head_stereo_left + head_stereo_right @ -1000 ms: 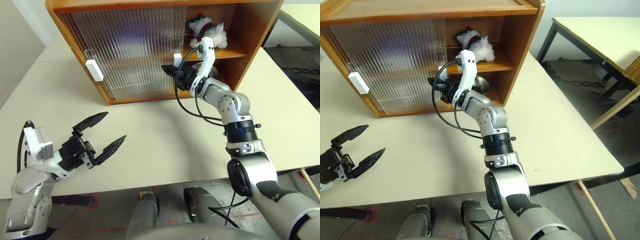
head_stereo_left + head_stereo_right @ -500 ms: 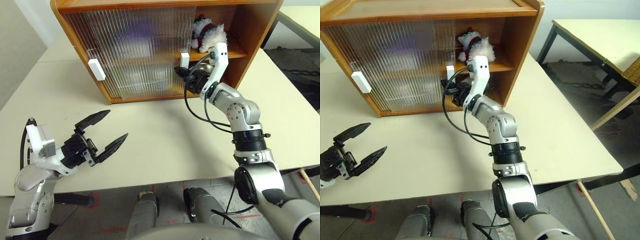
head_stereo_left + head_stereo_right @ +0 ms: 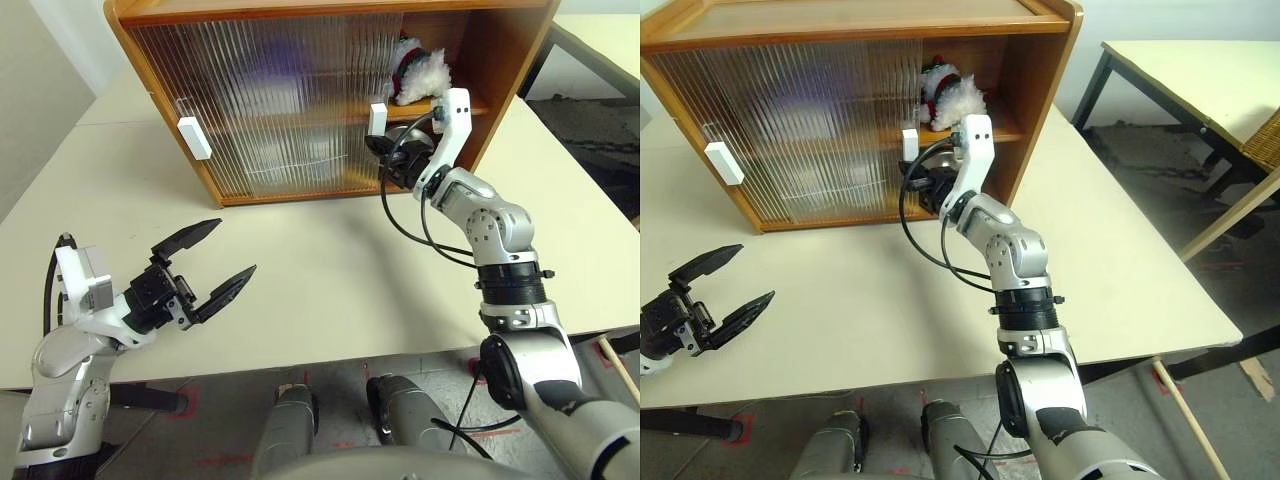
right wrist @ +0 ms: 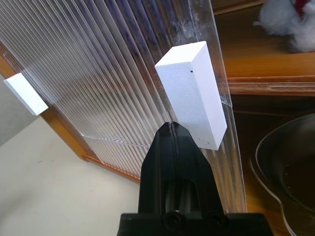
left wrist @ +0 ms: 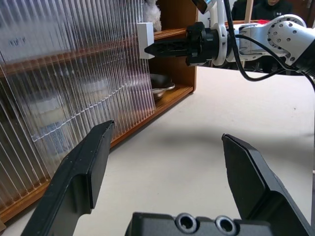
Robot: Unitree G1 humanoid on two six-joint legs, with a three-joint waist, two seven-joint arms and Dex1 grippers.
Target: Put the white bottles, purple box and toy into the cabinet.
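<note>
My right gripper [image 4: 172, 129] has its two black fingers pressed together into one wedge with nothing between them. The tip sits against the ribbed translucent sliding door [image 3: 300, 90], at the lower edge of that door's white block handle [image 4: 193, 93], which stands just above and beside my fingertips. Past the door's free edge, on the far side from my tip, the large orange-brown wooden cabinet [image 3: 500, 60] is open. Up there, on the inner shelf [image 3: 470, 105], lies the small white plush snowman toy [image 3: 415, 72] with its red-and-green hat, above and beyond my closed fingers. Below that shelf, on the cabinet's bottom board and just past my tip, sits a round steel bowl [image 4: 288, 162].

Farther along the same front, well away from my right fingers, a second white block handle [image 3: 194, 138] sticks out from the other ribbed door [image 3: 210, 100]. Pale and purplish shapes show blurred behind the ribbed panels; I cannot tell what they are, so I cannot place the white bottles or the purple box.

My left gripper [image 3: 205, 268] hangs well apart from all this, low over the pale tabletop [image 3: 330, 290], its fingers [image 5: 86, 172] spread wide and empty. It points towards the cabinet front, with bare table between its tips and the wood.
</note>
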